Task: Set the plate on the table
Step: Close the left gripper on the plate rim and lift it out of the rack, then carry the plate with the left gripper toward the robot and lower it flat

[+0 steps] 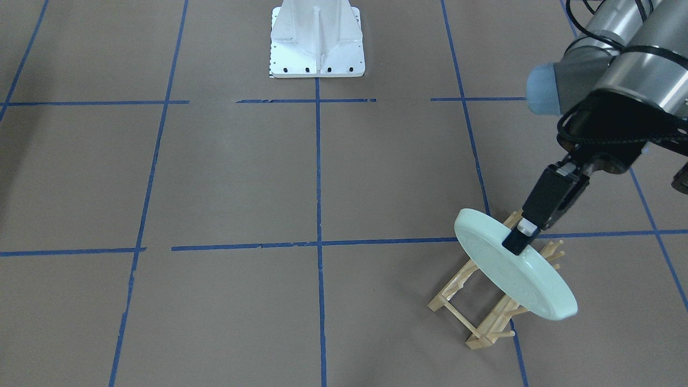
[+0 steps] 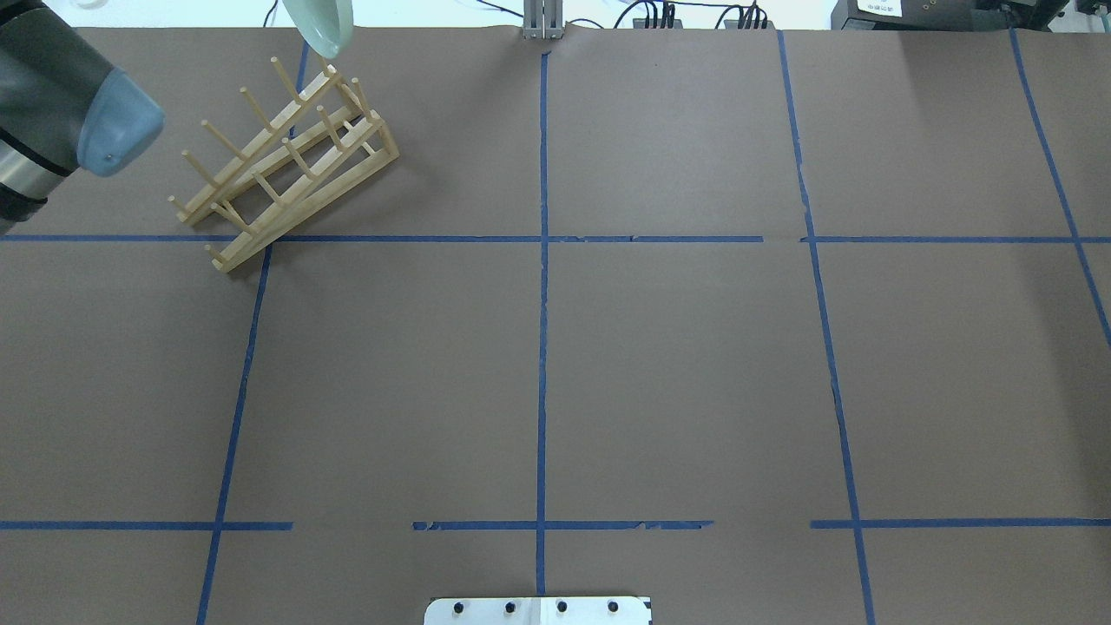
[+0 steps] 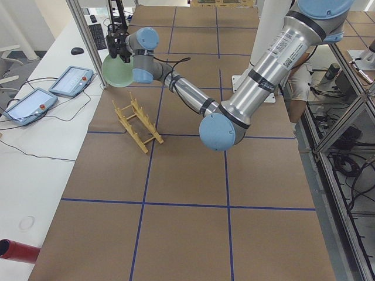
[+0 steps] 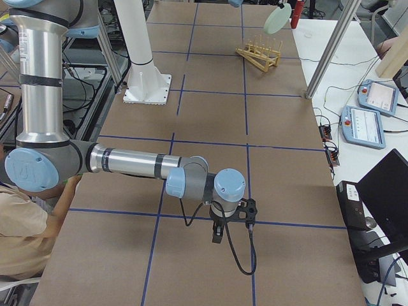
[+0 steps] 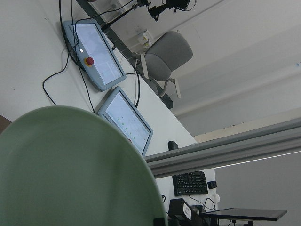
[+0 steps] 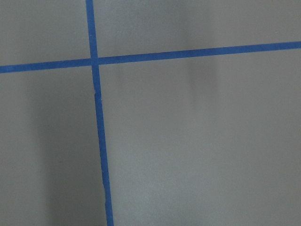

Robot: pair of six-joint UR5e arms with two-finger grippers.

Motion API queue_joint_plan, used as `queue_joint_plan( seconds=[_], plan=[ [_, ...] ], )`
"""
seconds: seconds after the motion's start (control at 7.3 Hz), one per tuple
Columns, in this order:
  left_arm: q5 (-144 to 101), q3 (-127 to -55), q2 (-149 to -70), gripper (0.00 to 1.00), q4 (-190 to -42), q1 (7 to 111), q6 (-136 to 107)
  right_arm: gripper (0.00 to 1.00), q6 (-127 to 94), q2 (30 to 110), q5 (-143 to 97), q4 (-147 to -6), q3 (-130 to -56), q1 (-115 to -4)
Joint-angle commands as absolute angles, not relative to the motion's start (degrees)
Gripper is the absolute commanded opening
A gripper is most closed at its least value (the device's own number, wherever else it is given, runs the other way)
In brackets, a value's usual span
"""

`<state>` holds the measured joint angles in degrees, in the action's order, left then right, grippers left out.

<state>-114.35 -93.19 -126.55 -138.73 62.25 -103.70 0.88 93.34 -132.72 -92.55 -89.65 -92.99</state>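
While my left claw (image 1: 517, 243) grips the tilted plate (image 1: 500, 266) by its rim, the wooden rack (image 1: 478, 322) stands on the table (image 1: 242, 177) below it; my right claw (image 4: 217, 234) is empty, but whether it is open or closed I cannot tell.

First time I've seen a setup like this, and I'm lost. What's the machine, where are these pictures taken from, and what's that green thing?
It is a robot with two arms on a white base at a brown table marked with blue tape. Four pictures come from fixed cameras: across the table, overhead, and at each end. Two come from cameras on the wrists. A wooden dish rack stands on the table. The left arm has its jaws shut on the rim of a green plate, held tilted in the air over the rack. The right arm hangs low over the table, far from the rack.
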Motion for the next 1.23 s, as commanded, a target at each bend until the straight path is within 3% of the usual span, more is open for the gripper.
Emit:
queue_joint_plan(
  seconds=[0.0,0.55,0.82,1.1],
  plan=[
    [-114.9,-104.0,-128.2,0.0,-111.0,54.3,-103.7,1.0,0.9,93.3,-132.7,-92.5,-89.6,-93.0],
    [-108.9,-100.0,-133.8,0.0,-73.3,38.4,-97.0,1.0,0.9,93.3,-132.7,-92.5,-89.6,-93.0],
    [-108.9,-88.9,-137.6,0.0,-69.2,33.6,-93.3,1.0,0.9,93.3,-132.7,-92.5,-89.6,-93.0],
    [-109.2,-87.5,-137.3,0.0,-69.8,29.6,-93.0,1.0,0.9,93.3,-132.7,-92.5,-89.6,-93.0]
  ],
)
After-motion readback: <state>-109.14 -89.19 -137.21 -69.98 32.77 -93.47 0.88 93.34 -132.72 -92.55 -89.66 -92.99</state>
